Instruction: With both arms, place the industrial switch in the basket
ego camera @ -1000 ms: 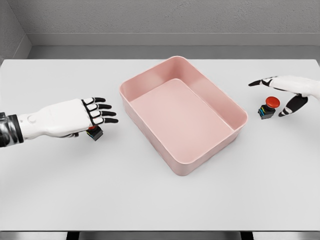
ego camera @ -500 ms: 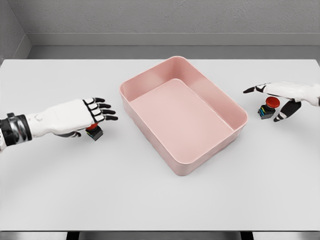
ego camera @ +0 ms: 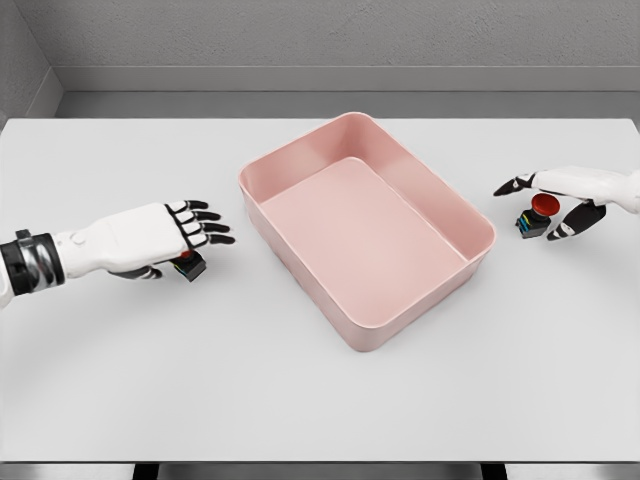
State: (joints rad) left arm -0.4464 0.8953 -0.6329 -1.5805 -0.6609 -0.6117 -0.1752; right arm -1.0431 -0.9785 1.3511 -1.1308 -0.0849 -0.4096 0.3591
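Note:
A pink rectangular basket (ego camera: 470,214) stands in the middle of the white table. Left of it lies a small black industrial switch (ego camera: 189,266) with a red button, mostly covered by my left hand (ego camera: 192,246). That hand hovers flat over it, its fingers stretched toward the basket and holding nothing. To the right of the basket sits a second switch (ego camera: 534,223), black with a red mushroom button. My right hand (ego camera: 529,207) arches over it, index finger and thumb spread on either side, not closed on it.
The table (ego camera: 320,400) runs wide to the front and sides. A grey wall (ego camera: 320,40) rises behind its far edge.
The left hand has shifted slightly to the right at the wrist and sunk over its switch. My right hand has come down closer around the red-button switch. Neither switch has moved.

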